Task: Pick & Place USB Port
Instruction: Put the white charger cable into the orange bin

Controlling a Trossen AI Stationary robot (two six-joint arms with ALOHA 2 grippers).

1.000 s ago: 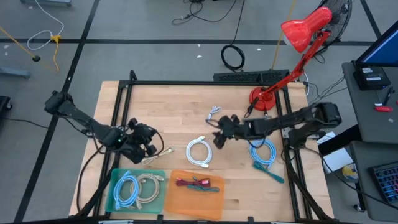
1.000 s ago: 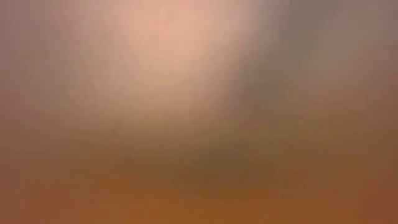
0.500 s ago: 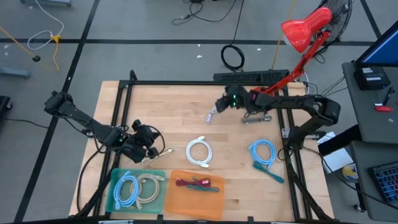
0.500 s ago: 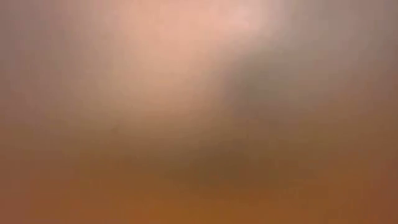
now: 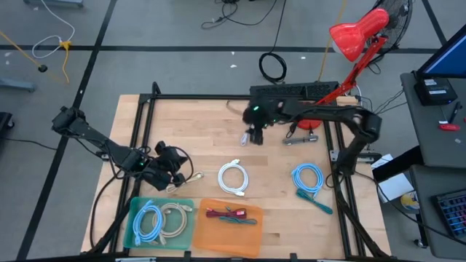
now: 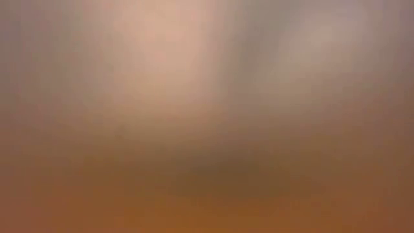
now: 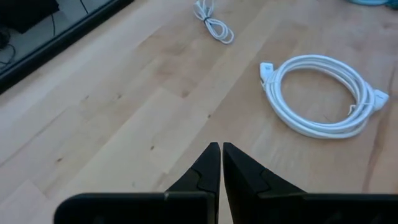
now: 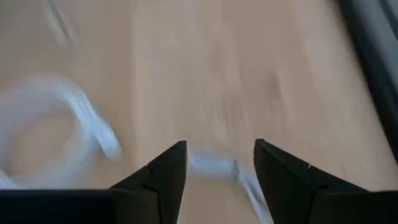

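Now Over the Small White USB Cable

Your right pincer (image 5: pixel 253 135) hangs with its fingers partly open, empty, over the small white USB cable (image 5: pixel 249 135) at the far middle of the counter (image 5: pixel 211 120); in the right wrist view a pale strand of it lies between the fingers (image 8: pixel 165 171). Expect it to be light, limp and prone to sliding on the wood, so take it at the bundled middle, not a loose end. The right arm reaches leftward from its base, low over the boards. Your left pincer (image 7: pixel 221 149) waits pinched shut and empty at the near left, just left of the larger white cable coil (image 5: pixel 233 178).
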